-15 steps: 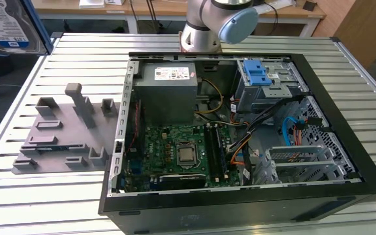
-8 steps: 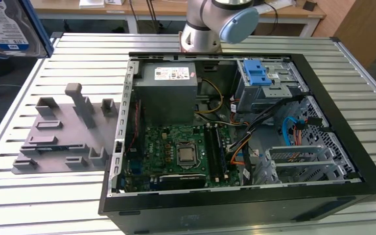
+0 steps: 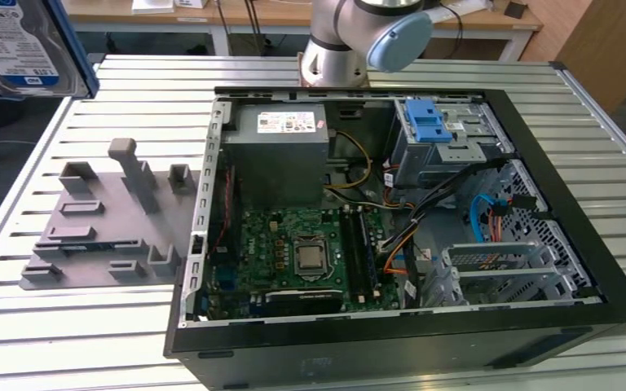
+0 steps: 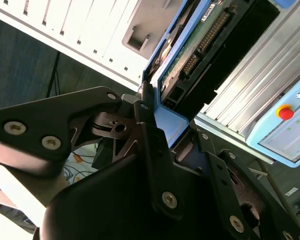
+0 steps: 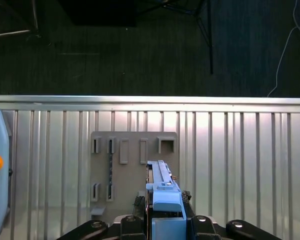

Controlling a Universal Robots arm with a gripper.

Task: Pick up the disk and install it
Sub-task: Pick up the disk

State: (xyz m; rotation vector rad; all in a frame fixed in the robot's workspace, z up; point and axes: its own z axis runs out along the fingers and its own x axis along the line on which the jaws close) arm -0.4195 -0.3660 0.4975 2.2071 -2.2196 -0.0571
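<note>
Blue plastic bracket (image 5: 166,205) on silver disk (image 5: 159,172): pinched edge-on in my claw (image 5: 165,226), high over the grey stand (image 5: 132,145) and slatted table (image 5: 230,150). Open computer case (image 3: 400,204): well apart. Hazard: if my pads bear mostly on the bracket, it may flex and the disk could tilt or slip.

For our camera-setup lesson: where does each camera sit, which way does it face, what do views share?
Exterior view: above the table, looking down on computer case, grey stand, arm.
First wrist view: on the wrist, facing down past the end effector to the grey stand.
Second wrist view: on the wrist, looking along the end effector.
All show the disk.
</note>
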